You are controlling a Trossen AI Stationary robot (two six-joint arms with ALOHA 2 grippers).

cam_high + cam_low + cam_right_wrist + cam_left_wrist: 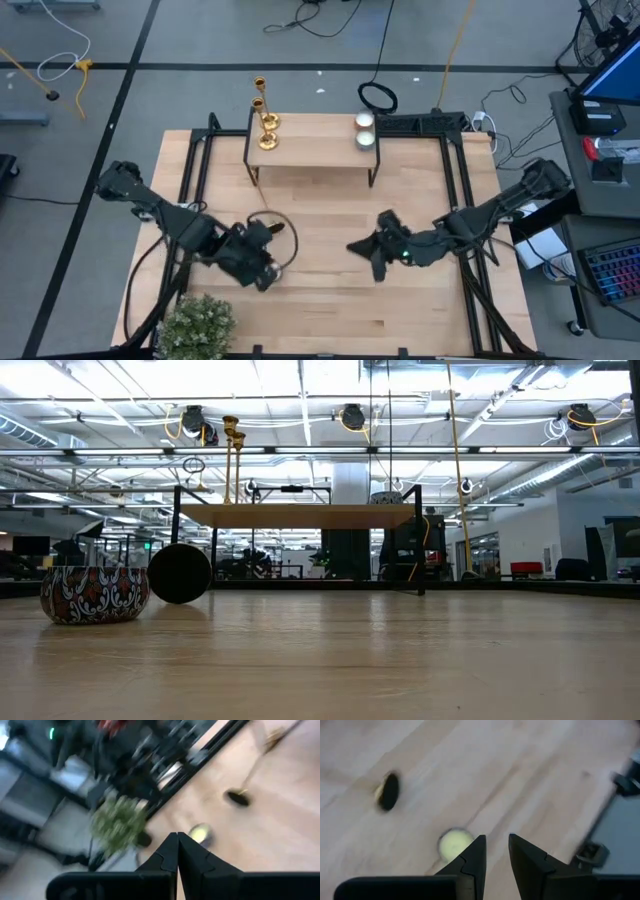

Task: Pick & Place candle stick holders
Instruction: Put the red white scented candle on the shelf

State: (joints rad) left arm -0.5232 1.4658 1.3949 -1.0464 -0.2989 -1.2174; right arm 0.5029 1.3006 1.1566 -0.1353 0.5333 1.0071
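Observation:
Two gold candle stick holders (pixel 265 120) stand upright on a small raised shelf (pixel 315 155) at the far middle; they also show in the low view (pixel 232 460). A third holder (pixel 272 224) lies on its side on the table, its round base facing the near edge (pixel 180 573); it also shows in the left wrist view (pixel 387 791) and the right wrist view (pixel 245 785). My left gripper (pixel 268 272) is open and empty above the table near it (pixel 497 852). My right gripper (pixel 356 247) is shut and empty (pixel 177 845), to the right of the lying holder.
A yellow-green candle (pixel 454 843) in a patterned tin (pixel 95 593) sits by my left gripper. Two round candles (pixel 365 131) stand on the shelf's right end. A green plant (pixel 195 322) stands at the near left corner. Black frame rails (pixel 455 190) run along the table.

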